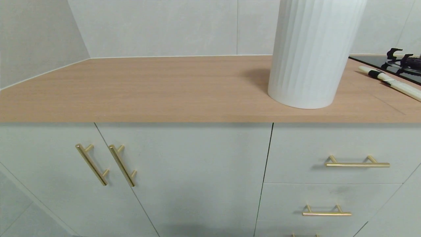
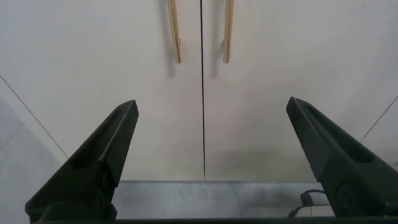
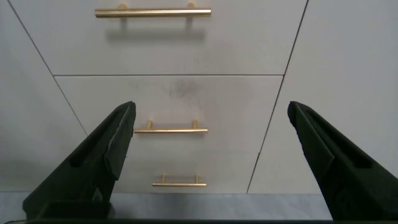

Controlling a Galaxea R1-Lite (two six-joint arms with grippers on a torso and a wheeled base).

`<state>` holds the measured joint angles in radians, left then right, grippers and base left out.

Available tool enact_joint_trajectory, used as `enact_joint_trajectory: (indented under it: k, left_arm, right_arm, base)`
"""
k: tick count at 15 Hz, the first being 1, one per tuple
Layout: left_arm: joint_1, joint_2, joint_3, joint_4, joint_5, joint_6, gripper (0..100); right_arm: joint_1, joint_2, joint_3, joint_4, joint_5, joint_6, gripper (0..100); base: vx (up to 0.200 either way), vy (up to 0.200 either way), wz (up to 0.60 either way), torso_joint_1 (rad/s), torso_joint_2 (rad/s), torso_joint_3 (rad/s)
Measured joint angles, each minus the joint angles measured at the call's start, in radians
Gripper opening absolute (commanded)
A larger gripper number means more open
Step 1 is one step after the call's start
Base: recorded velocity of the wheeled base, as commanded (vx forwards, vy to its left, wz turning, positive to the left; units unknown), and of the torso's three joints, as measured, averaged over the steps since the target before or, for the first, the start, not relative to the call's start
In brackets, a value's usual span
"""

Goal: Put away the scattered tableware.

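Utensil (image 1: 394,84) near white container (image 1: 312,56), left tool (image 2: 211,104) splayed, right tool (image 3: 211,107) splayed

The countertop (image 1: 164,89) showed a matt wood grain. The white ribbed container (image 1: 312,56) looked smooth and matt between its ridges. The cabinet fronts (image 1: 197,171) were smooth and matt; their handles (image 1: 357,163) gleamed like brushed gold metal. The hob (image 1: 368,61) was glossy, glass-like black

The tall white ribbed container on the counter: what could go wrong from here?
The tall white ribbed container stands near the front edge of the wooden counter; a rising arm might tip it. The slim cream utensil with a black band lies beside the black cooktop and could slide away when grasped.
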<state>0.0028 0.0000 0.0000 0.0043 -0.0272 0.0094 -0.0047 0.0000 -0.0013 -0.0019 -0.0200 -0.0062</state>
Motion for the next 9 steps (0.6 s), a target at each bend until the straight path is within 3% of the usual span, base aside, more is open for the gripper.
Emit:
enact_joint_trajectory:
  k: [9]
  left_arm:
    - [0.0, 0.0, 0.0, 0.0, 0.0, 0.0, 100]
  right_arm:
    - [0.0, 0.0, 0.0, 0.0, 0.0, 0.0, 100]
  base:
    - [0.0, 0.0, 0.0, 0.0, 0.0, 0.0]
